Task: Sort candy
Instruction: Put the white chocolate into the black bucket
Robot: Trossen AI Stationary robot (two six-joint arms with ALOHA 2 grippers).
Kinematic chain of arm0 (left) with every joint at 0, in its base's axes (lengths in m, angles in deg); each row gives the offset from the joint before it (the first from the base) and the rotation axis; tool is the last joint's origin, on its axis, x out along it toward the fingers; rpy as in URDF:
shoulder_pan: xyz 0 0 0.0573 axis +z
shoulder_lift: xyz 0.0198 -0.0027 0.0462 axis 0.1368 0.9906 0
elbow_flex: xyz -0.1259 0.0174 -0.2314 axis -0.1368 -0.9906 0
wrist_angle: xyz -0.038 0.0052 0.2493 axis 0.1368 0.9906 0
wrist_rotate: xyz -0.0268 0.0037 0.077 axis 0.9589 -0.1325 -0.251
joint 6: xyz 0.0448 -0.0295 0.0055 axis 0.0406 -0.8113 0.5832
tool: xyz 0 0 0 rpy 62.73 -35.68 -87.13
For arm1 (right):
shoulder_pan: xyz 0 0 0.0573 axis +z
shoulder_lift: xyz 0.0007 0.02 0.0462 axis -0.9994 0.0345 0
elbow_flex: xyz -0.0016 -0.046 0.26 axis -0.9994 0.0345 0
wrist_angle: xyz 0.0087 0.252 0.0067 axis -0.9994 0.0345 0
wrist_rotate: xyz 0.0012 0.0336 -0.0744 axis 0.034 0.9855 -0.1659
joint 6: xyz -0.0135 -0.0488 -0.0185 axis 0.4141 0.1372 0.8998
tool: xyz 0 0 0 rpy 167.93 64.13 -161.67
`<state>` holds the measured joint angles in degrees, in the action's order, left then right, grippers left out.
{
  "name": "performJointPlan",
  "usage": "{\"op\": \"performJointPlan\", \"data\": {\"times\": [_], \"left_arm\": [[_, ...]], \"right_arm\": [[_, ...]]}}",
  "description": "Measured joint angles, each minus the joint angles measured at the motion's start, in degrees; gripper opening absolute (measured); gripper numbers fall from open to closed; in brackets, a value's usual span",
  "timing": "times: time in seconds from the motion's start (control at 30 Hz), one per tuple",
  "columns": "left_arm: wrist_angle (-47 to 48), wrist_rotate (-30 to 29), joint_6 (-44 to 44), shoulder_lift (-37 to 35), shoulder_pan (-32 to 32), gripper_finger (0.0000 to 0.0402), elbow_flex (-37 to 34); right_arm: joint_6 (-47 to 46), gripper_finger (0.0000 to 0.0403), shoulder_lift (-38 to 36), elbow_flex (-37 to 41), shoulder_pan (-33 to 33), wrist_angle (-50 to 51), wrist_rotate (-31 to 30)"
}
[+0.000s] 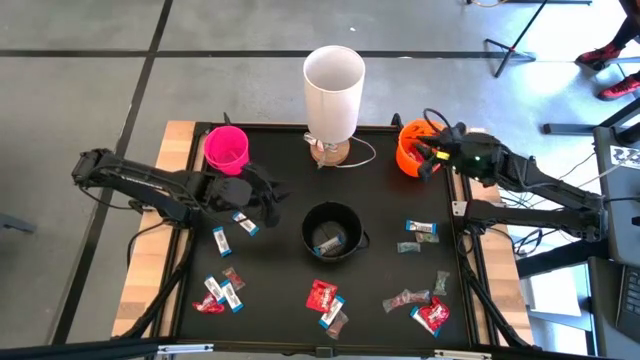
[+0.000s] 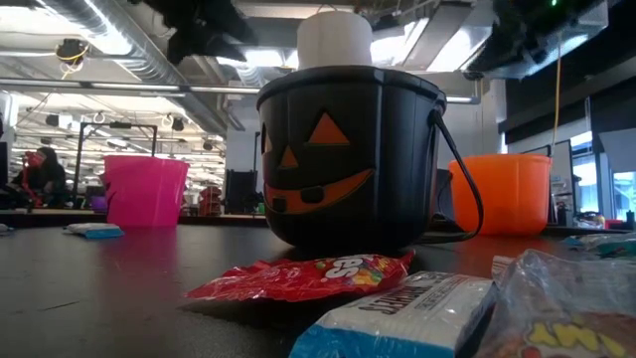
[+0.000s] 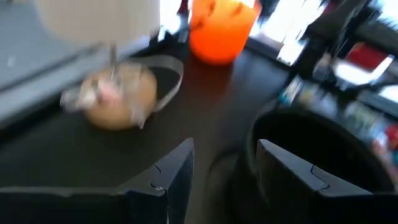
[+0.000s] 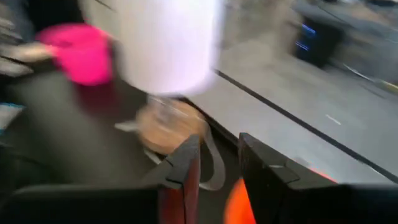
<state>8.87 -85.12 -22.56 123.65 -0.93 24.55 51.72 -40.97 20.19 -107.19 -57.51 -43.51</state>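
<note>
— Where are your pincers sitting?

— My left pincer (image 1: 268,205) is hovering open beside the black plastic pumpkin bucket (image 1: 332,232); small wrapped candy (image 1: 322,295) is lying scattered across the desk (image 1: 285,270); my right pincer (image 1: 428,157), fingers apart and empty, is hanging over the orange plastic bucket (image 1: 408,148).

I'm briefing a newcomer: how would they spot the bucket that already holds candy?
Find the tall white lamp at the table's far edge. Just in front of it, mid-table, stands the black pumpkin bucket, a wrapped candy lying inside. Unlike the pink cup and orange bucket, it is black, with an orange jack-o'-lantern face.
</note>
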Motion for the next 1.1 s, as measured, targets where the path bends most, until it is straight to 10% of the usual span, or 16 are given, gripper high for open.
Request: {"op": "performJointPlan", "data": {"times": [0.3,1.1], "left_arm": [[25.41,15.42,-8.58,1.83,1.81,0.0165,-0.04],[35.66,32.05,8.05,22.91,8.5,0.0165,-0.02]], "right_arm": [[1.21,0.0099,1.09,0.0,7.58,-8.07,6.22],[5.46,0.0099,6.4,0.0,11.29,-9.28,7.59]]}}
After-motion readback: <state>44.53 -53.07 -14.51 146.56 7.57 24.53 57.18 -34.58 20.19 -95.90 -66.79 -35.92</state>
